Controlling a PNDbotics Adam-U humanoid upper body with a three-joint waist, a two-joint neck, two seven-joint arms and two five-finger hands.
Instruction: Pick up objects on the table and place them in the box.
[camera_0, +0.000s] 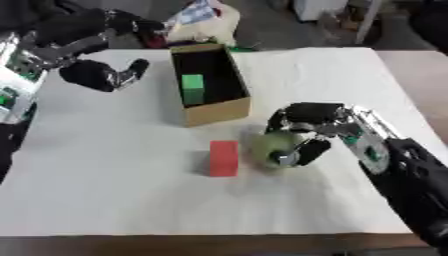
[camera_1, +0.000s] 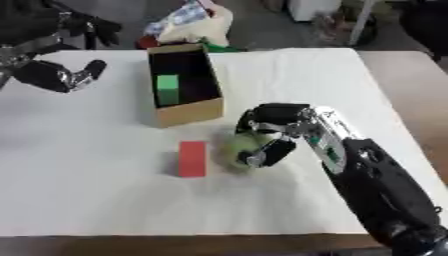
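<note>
1. The pale green ball (camera_0: 273, 146) sits on the white table (camera_0: 114, 190), just right of the red block (camera_0: 223, 158) and a little in front of the cardboard box (camera_0: 219, 111). It looks round and smooth — likely light, and probably inclined to roll or slip out of a one-sided hold.
2. The right hand (camera_0: 302, 131) is curled over the ball from the right, fingers across its top and the thumb low on its near side. Wrapping it on opposite sides, as here, seems the sound way to take it; whether it is lifted off the cloth cannot be told.
3. The red block stands apart from the ball, untouched — flat-sided and stiff by the look of it, so probably easy to pinch across its narrow width.
4. The box stands open-topped with a green block (camera_0: 192, 88) already inside.
5. The left hand (camera_0: 118, 74) hangs over the table's far left, near the box, fingers loosely bent and holding nothing.
</note>
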